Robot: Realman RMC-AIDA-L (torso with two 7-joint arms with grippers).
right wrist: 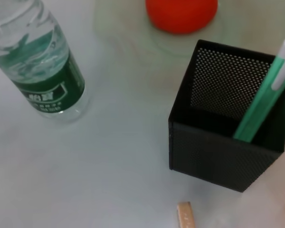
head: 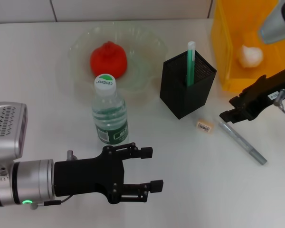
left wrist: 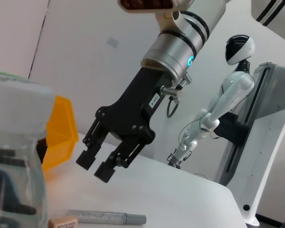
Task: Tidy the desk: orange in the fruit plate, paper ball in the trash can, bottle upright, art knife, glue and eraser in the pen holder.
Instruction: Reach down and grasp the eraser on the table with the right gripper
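Orange (head: 108, 59) in fruit plate (head: 149, 45), paper ball (head: 251, 55) in trash can (head: 228, 42).

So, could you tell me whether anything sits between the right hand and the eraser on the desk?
Nothing visible does. The right hand, open, hovers just beside the eraser, with bare desk between; the grey knife lies off to the side.

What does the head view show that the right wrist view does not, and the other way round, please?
Only the head view shows the paper ball in the yellow trash can, the grey art knife on the desk, and both grippers: the left gripper open by the bottle, the right gripper above the knife's end. Only the right wrist view looks into the pen holder from close up. Both share the bottle, orange, green stick and eraser.
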